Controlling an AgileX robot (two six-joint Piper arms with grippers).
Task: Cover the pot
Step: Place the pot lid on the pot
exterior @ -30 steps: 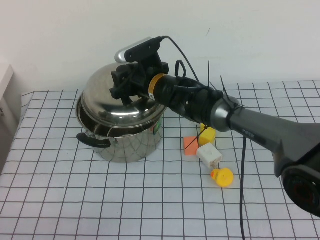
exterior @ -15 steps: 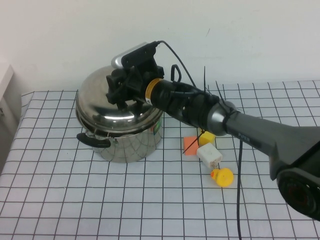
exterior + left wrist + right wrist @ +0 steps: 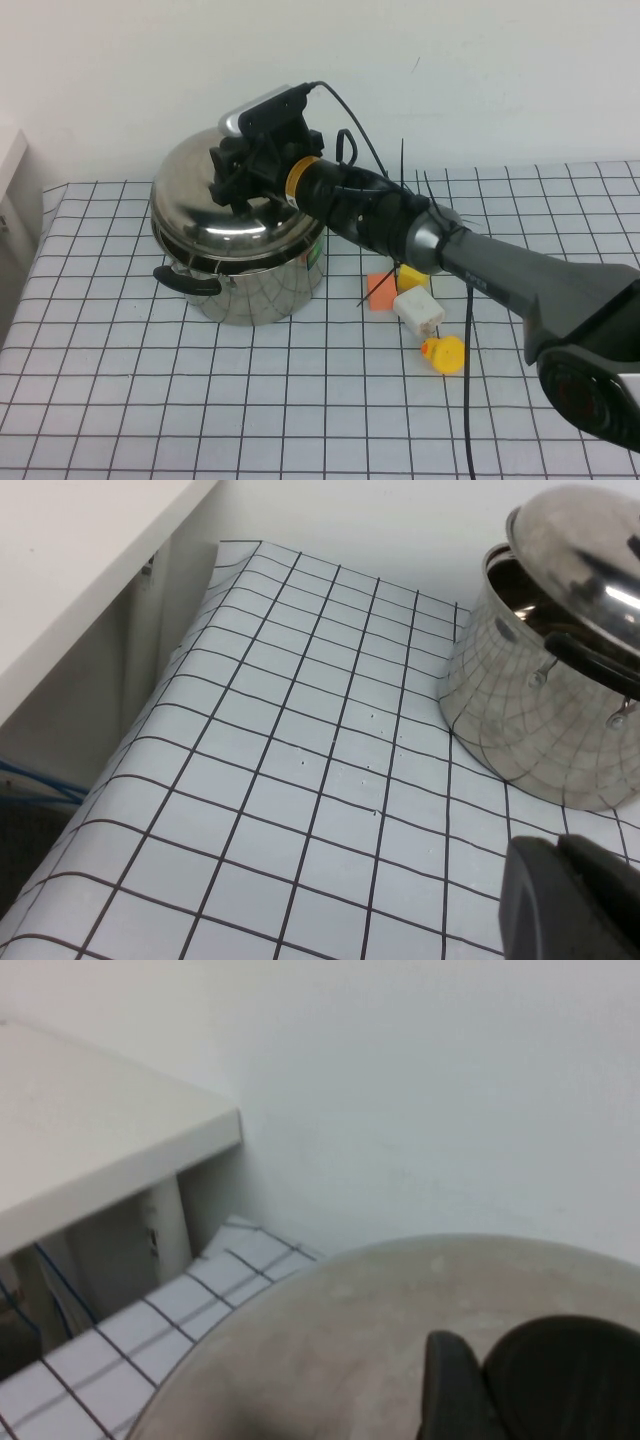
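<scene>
The steel pot (image 3: 262, 288) with black side handles (image 3: 185, 281) stands at the back left of the checked table. The domed steel lid (image 3: 205, 205) lies on it slightly tilted; in the left wrist view the lid (image 3: 590, 550) leaves a gap over the pot's (image 3: 510, 720) rim. My right gripper (image 3: 240, 188) is on top of the lid, shut on its black knob (image 3: 570, 1380). The lid's dome (image 3: 330, 1350) fills the lower part of the right wrist view. My left gripper (image 3: 575, 900) is shut and empty, low over the table short of the pot; it is out of the high view.
An orange block (image 3: 381, 291), a yellow block (image 3: 412, 275), a white block (image 3: 418, 311) and a yellow duck (image 3: 445, 353) lie right of the pot, under my right arm. A white shelf (image 3: 80, 560) stands past the table's left edge.
My right gripper has carried the lid a little to the left and down, so it sits more squarely over the pot. The blocks and duck have not moved.
</scene>
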